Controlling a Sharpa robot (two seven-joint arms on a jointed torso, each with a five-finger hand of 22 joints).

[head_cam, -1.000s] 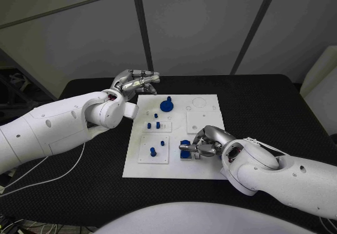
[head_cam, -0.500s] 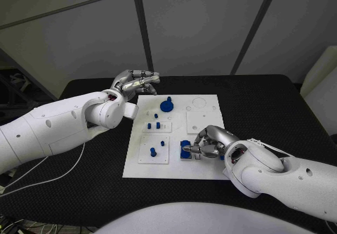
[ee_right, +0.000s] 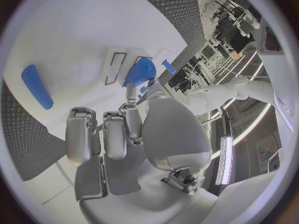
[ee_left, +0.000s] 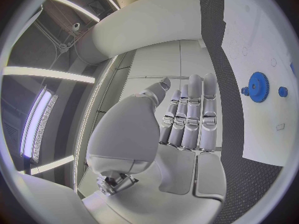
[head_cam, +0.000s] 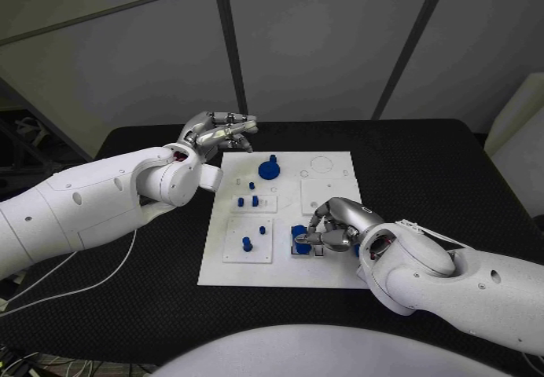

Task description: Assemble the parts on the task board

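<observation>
Right hand (head_cam: 336, 228) pinches a small blue plastic part (head_cam: 300, 237) at the near right of the white rectangular task board (head_cam: 328, 188); left hand (head_cam: 218, 130), fingers nearly straight, grasps nothing beyond the board's far left corner.

One white task board (head_cam: 328, 271) lay mid-frame on one black table (head_cam: 431, 165). It carried one blue gear (head_cam: 269, 170), roughly seven smaller blue parts (head_cam: 248, 246), and two hands showed: left hand (head_cam: 218, 130), right hand (head_cam: 332, 225).

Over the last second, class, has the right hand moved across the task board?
Barely: the right hand edged slightly toward the task board's far edge, staying over the blue parts.
</observation>
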